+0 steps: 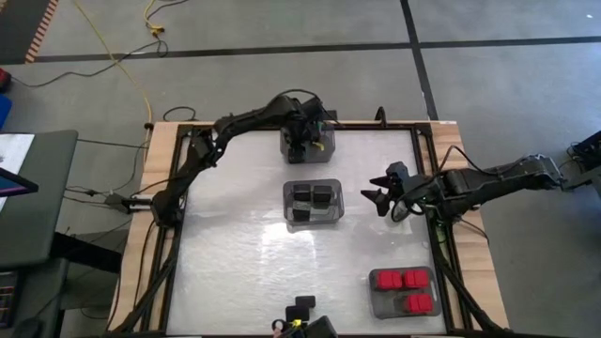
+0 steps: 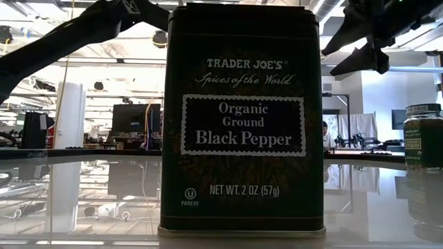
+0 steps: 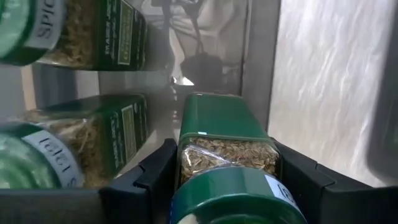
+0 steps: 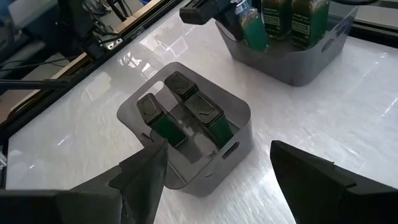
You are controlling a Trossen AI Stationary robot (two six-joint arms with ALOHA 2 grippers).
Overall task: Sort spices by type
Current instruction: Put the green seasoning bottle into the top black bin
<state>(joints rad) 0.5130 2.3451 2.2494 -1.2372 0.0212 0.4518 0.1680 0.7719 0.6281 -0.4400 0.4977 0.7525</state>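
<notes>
My left gripper (image 1: pixel 302 141) is over the far grey bin (image 1: pixel 324 150) and is shut on a green-capped spice jar (image 3: pixel 227 155). Two more green-capped jars (image 3: pixel 93 134) stand beside it in that bin. My right gripper (image 1: pixel 380 199) hangs open above the table, right of the middle bin (image 1: pixel 336 214). That bin holds several black-topped jars (image 4: pixel 186 106). Red-capped jars (image 1: pixel 404 280) fill the near right bin. A black pepper tin (image 2: pixel 242 117) stands at the near edge, a dark jar (image 2: pixel 423 135) beside it. My left gripper pinches the green-capped jar between its two fingers (image 3: pixel 149 174), which sit on opposite sides of the glass body (image 3: pixel 227 155) just under the cap. The fingers lie along the jar. It sits tilted inside the far bin (image 4: pixel 252 28); whether its base rests on the bin floor is hidden.
The three bins stand apart on the white table top (image 1: pixel 235 253), with open surface to the left and in the middle near part. Raised black frame rails (image 1: pixel 441 244) run along the table's sides. The pepper tin blocks the middle of the low view.
</notes>
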